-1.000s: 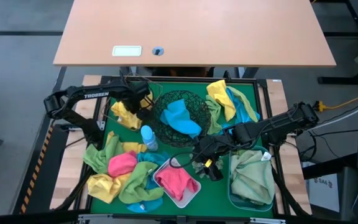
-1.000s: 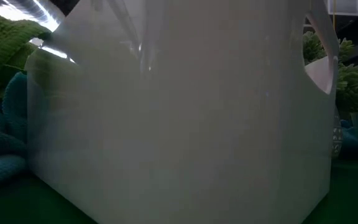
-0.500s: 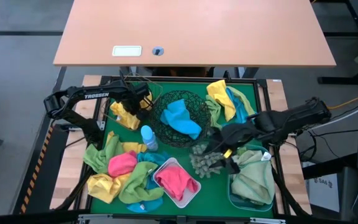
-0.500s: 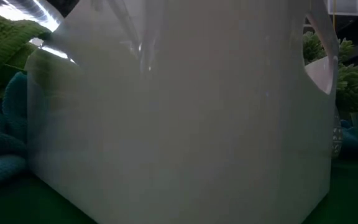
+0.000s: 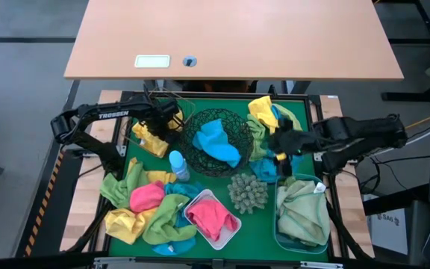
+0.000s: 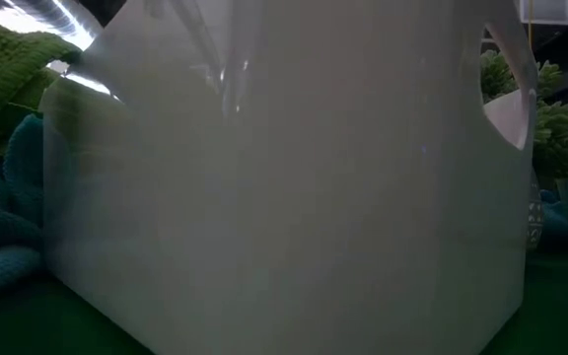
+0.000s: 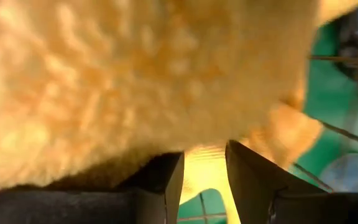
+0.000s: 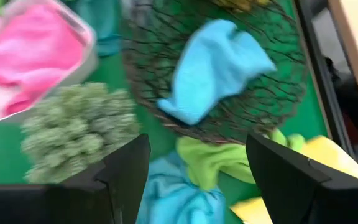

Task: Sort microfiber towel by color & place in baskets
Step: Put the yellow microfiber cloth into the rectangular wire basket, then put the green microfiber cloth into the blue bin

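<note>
Overhead view evenly lit; low view dim; wrist views blurred.

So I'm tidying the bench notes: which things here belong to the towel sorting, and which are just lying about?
Job:
- towels: blue, pink, green, yellow, mixed pile
- black mesh bowl, white tub, teal tub
- left gripper, at the yellow towel; right gripper, open

Lying about:
- spiky ball
- blue bottle
</note>
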